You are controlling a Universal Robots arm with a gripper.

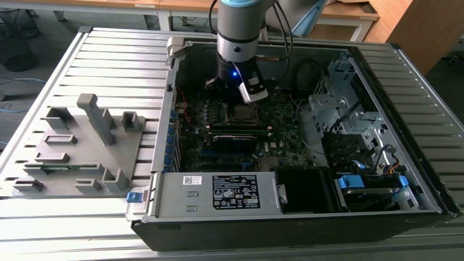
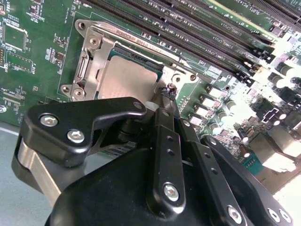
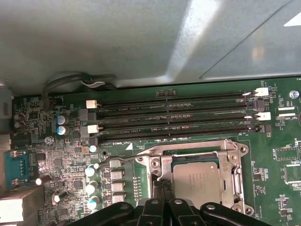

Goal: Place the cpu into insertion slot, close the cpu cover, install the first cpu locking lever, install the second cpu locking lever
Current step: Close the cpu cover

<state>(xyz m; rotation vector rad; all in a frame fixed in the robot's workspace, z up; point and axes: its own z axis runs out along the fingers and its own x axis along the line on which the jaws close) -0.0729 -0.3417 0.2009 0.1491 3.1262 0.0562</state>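
Observation:
The cpu (image 2: 127,80) (image 3: 203,181) lies flat in the insertion slot (image 1: 244,112), its silvery top showing through the window of the cpu cover (image 2: 91,61) (image 3: 162,172). The cover lies down over it. A thin wire lever (image 3: 110,162) curves out from the socket's corner towards the capacitors. My gripper (image 2: 168,90) (image 3: 160,188) (image 1: 250,97) hangs low over the socket's edge, beside the cpu. Its black fingers are drawn together, tips right at the cover's rim. Nothing is pinched between the tips.
Long black memory slots (image 3: 174,117) (image 2: 188,28) run beside the socket. Capacitors (image 3: 91,188) stand close by. The open case has a power supply (image 1: 217,190) at the front and a drive cage (image 1: 340,109) on the exterior view's right. A grey fixture rack (image 1: 80,141) stands outside on the left.

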